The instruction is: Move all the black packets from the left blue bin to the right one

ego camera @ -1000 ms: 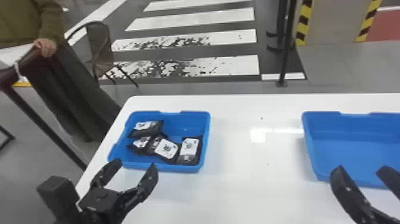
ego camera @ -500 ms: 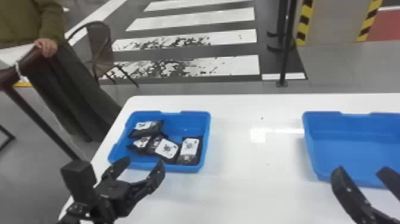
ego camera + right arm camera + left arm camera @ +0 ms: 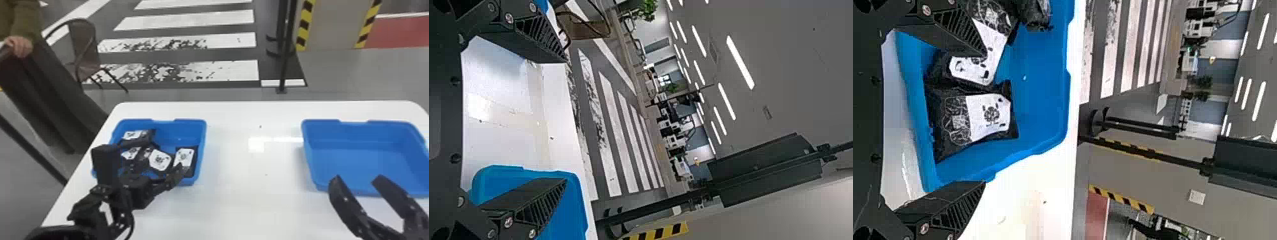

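Note:
My left gripper [image 3: 153, 159] is over the near part of the left blue bin [image 3: 200, 143], which holds several black packets [image 3: 159, 160] with white labels. In the left wrist view the same gripper [image 3: 985, 120] stands open, a packet [image 3: 988, 116] lying beyond the space between its fingers, not held. My right gripper [image 3: 357, 182] is parked open at the near edge of the right blue bin [image 3: 383, 159], whose visible floor is bare. The right wrist view has this gripper [image 3: 566, 120] too, with nothing between its fingers.
Both bins stand on a white table [image 3: 236, 198], a wide stretch of tabletop between them. Past the table's left side are a person's hand and a chair [image 3: 84, 48]; a black post [image 3: 284, 63] rises behind the far edge.
My left gripper has moved forward and to the right, from in front of the left bin to over its near part. The right arm looks almost unchanged, and the packets lie as before.

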